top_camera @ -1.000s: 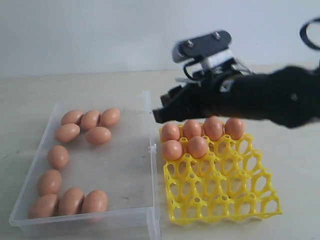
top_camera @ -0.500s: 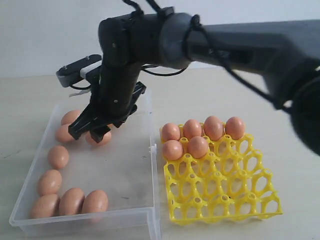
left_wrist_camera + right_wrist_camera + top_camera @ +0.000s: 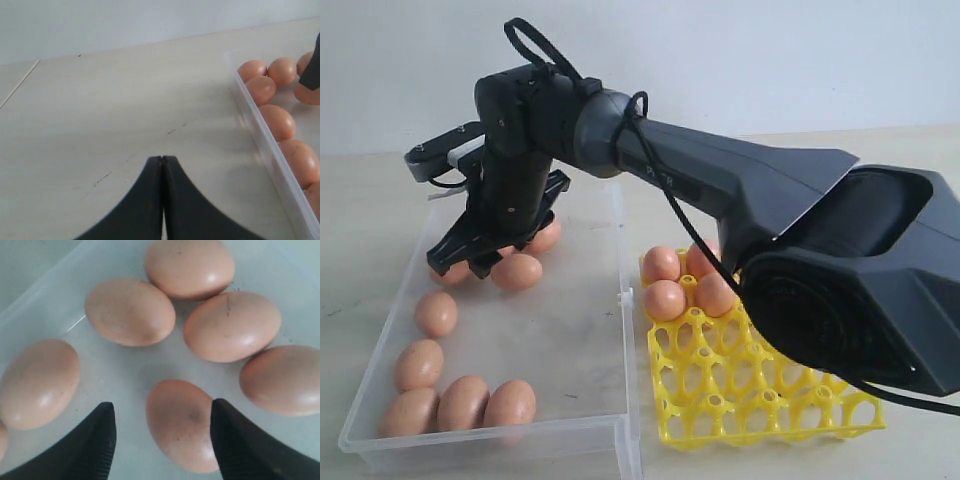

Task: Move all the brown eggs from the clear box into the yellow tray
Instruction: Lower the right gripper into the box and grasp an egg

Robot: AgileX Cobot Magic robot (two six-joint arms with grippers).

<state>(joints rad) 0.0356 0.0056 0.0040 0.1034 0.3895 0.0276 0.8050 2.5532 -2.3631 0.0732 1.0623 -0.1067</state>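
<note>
The clear box [image 3: 621, 330] lies on the left and holds several brown eggs [image 3: 436, 313]. My right gripper [image 3: 461, 266] reaches across into its far left corner, just over the cluster there, next to one egg [image 3: 517, 271]. In the right wrist view the right gripper [image 3: 162, 410] stands open, with one egg [image 3: 182, 425] lying between its fingers on the box floor. The yellow tray [image 3: 760, 400] sits to the right with four eggs [image 3: 663, 300] showing at its far side; my arm hides the rest of the far row. My left gripper [image 3: 162, 159] is shut and empty over bare table beside the box wall [image 3: 260, 135].
The right arm's long black body crosses above the tray's far right part and the box's far end. More eggs line the box's left wall and near corner [image 3: 463, 402]. The tray's near rows of cups stand empty.
The right arm has swung from above the tray's far edge leftward into the box and come down over the far-left egg cluster. The eggs have not moved.
</note>
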